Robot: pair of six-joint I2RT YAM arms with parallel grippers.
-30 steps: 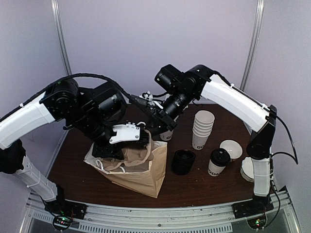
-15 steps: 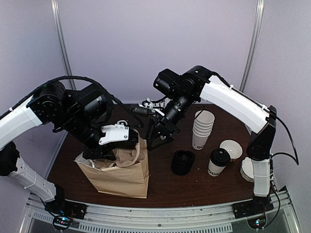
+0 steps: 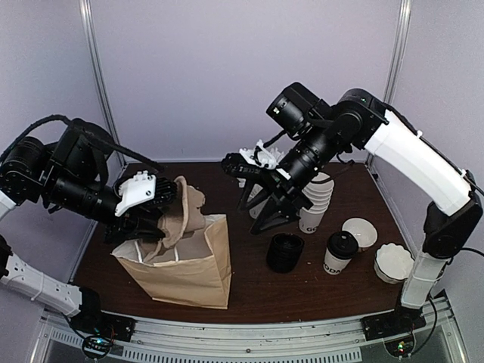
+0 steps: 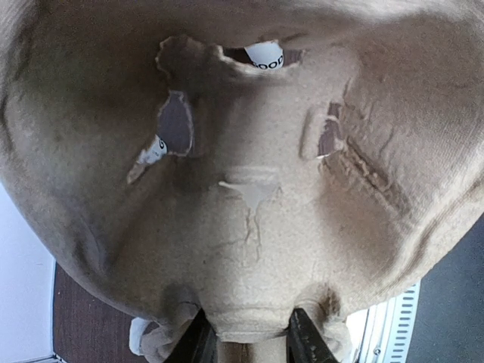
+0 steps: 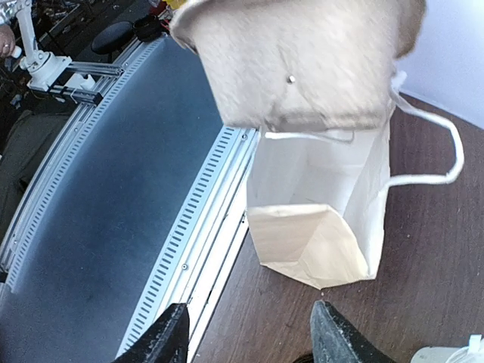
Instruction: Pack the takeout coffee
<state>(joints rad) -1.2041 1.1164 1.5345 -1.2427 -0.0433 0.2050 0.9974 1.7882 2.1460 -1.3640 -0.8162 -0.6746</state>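
On the table (image 3: 257, 291), takeout coffee (image 3: 340, 253) stands upright; left claw (image 4: 252, 342) grips carrier (image 3: 187, 204), right claw (image 5: 246, 333) part open.

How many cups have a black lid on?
1. The takeout coffee stands on the table, just right of the loose black lids. More could be hidden behind the right arm.

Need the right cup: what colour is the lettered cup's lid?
Black lid on the takeout coffee; top external view shows it best.
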